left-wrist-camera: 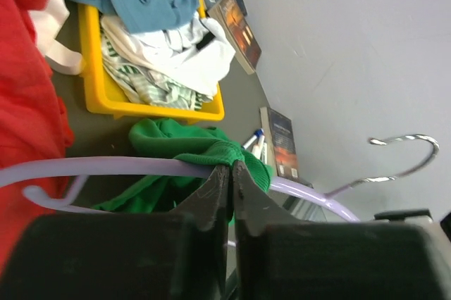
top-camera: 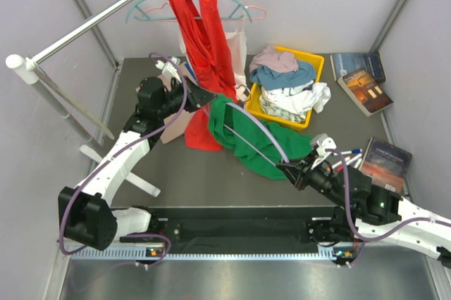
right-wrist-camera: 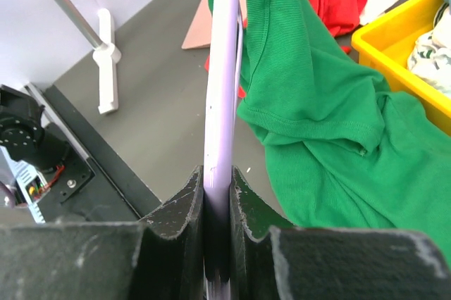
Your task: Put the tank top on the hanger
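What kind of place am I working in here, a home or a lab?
Probably a lab test cell staged for laundry: plain grey panel walls, a metal clothes rail, a yellow plastic bin of crumpled clothes.

Overhead, one camera looks down from behind the arms across the whole desk [top-camera: 197, 173]. The left pincer [left-wrist-camera: 231, 177] camera, up close, faces right; the right pincer [right-wrist-camera: 218, 177] camera faces far and left. All three catch the tank top [top-camera: 254, 148] and hanger [right-wrist-camera: 222, 67].

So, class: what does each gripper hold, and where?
The right gripper clamps the hanger on its arm; left gripper pinches the tank top at its edge.
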{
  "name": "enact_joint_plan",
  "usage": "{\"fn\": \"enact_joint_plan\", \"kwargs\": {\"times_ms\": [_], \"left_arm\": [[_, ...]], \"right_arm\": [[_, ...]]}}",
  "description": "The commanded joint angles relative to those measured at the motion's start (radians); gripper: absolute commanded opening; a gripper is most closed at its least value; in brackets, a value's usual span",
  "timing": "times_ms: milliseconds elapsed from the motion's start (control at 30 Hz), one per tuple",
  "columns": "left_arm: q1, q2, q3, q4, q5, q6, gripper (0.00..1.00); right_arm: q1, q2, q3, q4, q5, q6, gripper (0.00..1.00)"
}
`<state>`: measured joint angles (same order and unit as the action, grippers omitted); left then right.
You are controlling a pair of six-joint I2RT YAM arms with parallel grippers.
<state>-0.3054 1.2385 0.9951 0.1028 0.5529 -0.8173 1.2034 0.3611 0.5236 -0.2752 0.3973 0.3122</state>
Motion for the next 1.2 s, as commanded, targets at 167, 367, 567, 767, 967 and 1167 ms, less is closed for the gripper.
{"fn": "enact_joint_plan", "kwargs": {"times_ms": [167, 367, 567, 767, 967, 1167], "left_arm": [[0.009, -0.008, 0.049, -0.017, -0.108, 0.115, 0.79], [0.008, -0.033, 0.06, -0.075, -0.143, 0.213, 0.96], [-0.058, -0.011, 0.069, -0.083, -0.168, 0.329, 0.9], [-0.21, 0.007, 0.106, -0.098, -0.33, 0.469, 0.89], [-0.284, -0.019, 0.088, -0.028, -0.334, 0.483, 0.86], [-0.331, -0.019, 0.069, 0.069, -0.343, 0.484, 0.86]], "right_arm": [[0.005, -0.1, 0.018, 0.07, 0.029, -0.001, 0.0], [0.004, -0.091, 0.007, 0.053, 0.026, 0.014, 0.0], [0.004, -0.057, -0.008, 0.048, 0.089, 0.039, 0.0], [0.004, -0.016, -0.025, 0.117, 0.121, 0.039, 0.0], [0.004, 0.002, -0.043, 0.175, 0.12, 0.028, 0.0], [0.002, 0.012, -0.051, 0.199, 0.103, 0.028, 0.0]]}}
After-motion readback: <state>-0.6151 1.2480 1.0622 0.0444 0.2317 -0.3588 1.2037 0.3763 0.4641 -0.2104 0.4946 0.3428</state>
